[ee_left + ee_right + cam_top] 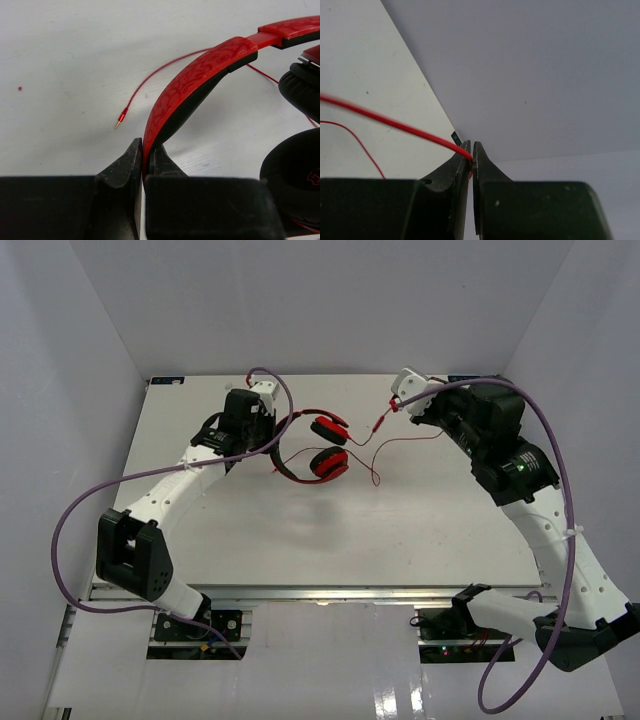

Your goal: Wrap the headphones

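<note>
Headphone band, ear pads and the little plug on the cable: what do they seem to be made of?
Headband: likely hard plastic, glossy red, with a raised swirl pattern catching light. Ear pads: probably soft leatherette over foam, matte black, rounded and cushiony. Plug: looks metal, shiny red with a goldish tip.

White matte table (330,540), a few dark specks; plain white back wall (320,300), left wall (60,390) and right wall (590,370) enclose it; metal rail (330,595) along its near edge; glossy white surface (330,690) below shows bright glare spots; light even, shadows soft.
</note>
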Robot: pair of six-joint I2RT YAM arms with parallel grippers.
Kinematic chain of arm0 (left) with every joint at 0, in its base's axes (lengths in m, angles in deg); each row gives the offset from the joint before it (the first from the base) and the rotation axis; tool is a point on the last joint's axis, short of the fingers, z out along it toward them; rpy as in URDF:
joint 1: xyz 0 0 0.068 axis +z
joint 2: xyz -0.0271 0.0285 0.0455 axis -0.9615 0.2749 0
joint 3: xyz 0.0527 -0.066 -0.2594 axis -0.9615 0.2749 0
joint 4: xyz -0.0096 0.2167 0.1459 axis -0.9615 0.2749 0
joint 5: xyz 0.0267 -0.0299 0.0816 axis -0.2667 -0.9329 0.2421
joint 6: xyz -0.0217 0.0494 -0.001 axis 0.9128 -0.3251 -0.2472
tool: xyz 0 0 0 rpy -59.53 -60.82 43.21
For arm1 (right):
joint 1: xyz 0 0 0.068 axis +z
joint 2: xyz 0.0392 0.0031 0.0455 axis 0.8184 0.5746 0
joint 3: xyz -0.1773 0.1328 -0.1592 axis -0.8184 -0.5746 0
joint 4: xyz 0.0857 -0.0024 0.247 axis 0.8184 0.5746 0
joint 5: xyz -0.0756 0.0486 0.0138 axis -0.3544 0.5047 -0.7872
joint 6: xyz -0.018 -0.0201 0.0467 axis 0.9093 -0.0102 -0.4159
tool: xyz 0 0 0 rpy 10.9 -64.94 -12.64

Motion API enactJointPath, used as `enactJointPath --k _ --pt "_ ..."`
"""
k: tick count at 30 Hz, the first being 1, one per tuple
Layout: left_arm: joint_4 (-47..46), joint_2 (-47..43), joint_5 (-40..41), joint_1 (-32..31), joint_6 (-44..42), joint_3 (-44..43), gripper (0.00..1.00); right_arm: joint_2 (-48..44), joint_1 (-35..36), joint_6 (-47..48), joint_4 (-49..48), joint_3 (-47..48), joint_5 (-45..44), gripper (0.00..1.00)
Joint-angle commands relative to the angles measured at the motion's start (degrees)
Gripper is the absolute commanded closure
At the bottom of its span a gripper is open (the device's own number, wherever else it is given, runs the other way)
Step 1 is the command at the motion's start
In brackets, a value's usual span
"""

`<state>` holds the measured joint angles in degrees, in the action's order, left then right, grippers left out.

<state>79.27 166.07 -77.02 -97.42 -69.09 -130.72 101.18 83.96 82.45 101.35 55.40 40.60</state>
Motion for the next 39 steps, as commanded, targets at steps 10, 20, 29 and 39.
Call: enactJointPath --k 10,20,29,39 --pt "-7.86 0.05 -13.53 -15.19 -10.96 -2.98 1.0 8.17 3.68 -4.69 -4.17 5.32 16.31 0.92" --pt "-9.92 -7.3 -12.41 -23.13 -12.26 1.93 1.0 13.5 0.49 -9.5 -6.62 2.39 13.25 0.92" --pt "-12.2 -15.11 -12.69 -25.29 -10.36 5.67 1.0 15.6 -5.81 -16.85 -5.85 -0.8 21.26 0.92" --pt "-15.15 -18.31 -13.32 -25.75 -6.17 4.15 1.0 15.72 -9.44 -24.68 -5.55 -5.67 36.37 0.92"
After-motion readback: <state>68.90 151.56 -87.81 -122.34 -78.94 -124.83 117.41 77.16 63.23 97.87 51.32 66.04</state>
